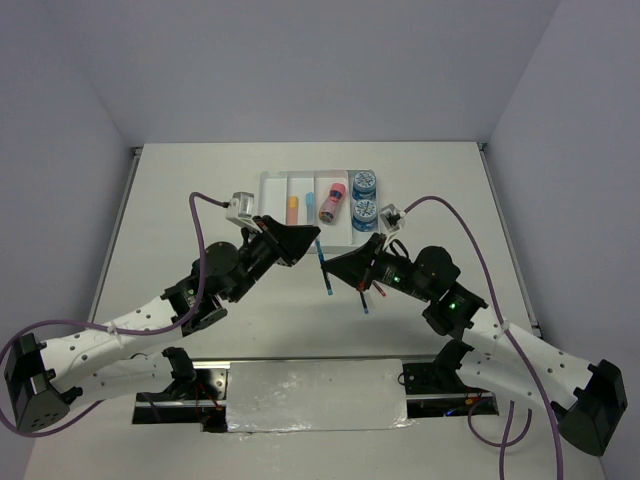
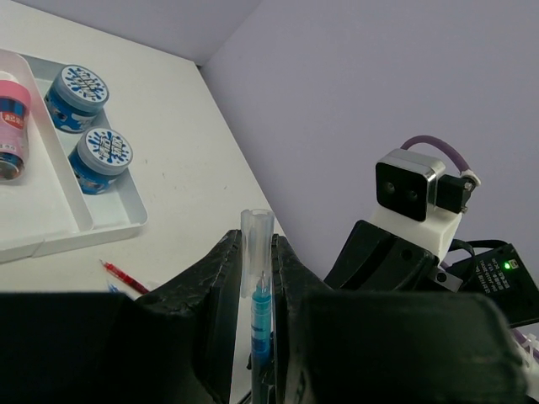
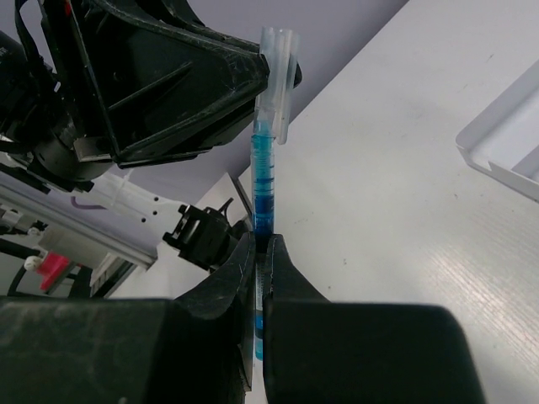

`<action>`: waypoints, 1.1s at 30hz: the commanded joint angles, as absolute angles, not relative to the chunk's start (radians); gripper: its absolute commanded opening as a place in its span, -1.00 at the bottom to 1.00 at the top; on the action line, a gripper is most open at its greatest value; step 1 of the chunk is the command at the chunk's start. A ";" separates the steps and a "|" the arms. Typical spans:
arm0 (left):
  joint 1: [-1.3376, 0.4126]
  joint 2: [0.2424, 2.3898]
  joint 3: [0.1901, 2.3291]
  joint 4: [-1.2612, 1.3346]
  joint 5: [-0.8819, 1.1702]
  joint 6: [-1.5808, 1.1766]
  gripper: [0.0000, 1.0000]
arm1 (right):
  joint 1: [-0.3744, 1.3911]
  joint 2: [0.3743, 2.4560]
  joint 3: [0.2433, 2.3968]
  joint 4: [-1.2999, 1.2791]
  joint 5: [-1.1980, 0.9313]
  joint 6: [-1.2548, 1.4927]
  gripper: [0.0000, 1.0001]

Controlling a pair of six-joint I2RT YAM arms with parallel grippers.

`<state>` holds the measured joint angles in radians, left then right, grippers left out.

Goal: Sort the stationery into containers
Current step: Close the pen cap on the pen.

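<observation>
A thin blue pen [image 1: 322, 266] hangs between both grippers just in front of the white divided tray [image 1: 277, 180]. My left gripper [image 1: 312, 238] is shut on its clear cap [image 2: 256, 244]. My right gripper [image 1: 334, 270] is shut on its blue barrel [image 3: 263, 185]. The tray holds two blue patterned jars [image 1: 364, 184] [image 1: 365, 214], a pink cylinder [image 1: 331, 202], an orange eraser [image 1: 293, 209] and a light-blue eraser [image 1: 309, 200]. The jars [image 2: 77, 96] [image 2: 101, 157] and the cylinder [image 2: 10, 126] also show in the left wrist view. A red pen [image 2: 123, 277] lies on the table near the tray.
Another thin pen [image 1: 368, 302] lies on the table under my right arm. The tray's near corner [image 3: 504, 139] shows in the right wrist view. The left gripper body [image 3: 160, 84] is close above the right fingers. White walls enclose the table.
</observation>
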<state>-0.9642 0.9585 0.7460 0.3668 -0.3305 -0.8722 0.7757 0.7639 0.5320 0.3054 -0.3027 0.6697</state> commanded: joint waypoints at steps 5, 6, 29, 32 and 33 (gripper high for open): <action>-0.971 0.960 0.723 0.391 -0.337 -0.910 -0.70 | 0.772 0.793 0.589 0.491 -0.250 0.719 -1.00; -0.971 0.963 0.719 0.399 -0.336 -0.910 -0.70 | 0.772 0.792 0.584 0.494 -0.245 0.722 -1.00; -0.973 0.928 0.657 0.474 -0.393 -0.939 -0.84 | 0.804 0.818 0.537 0.624 -0.187 0.851 -1.00; -0.973 0.925 0.666 0.447 -0.416 -0.953 -0.86 | 0.808 0.825 0.532 0.630 -0.184 0.848 -1.00; -0.973 0.922 0.669 0.443 -0.428 -0.959 -0.88 | 0.807 0.827 0.532 0.626 -0.183 0.847 -1.00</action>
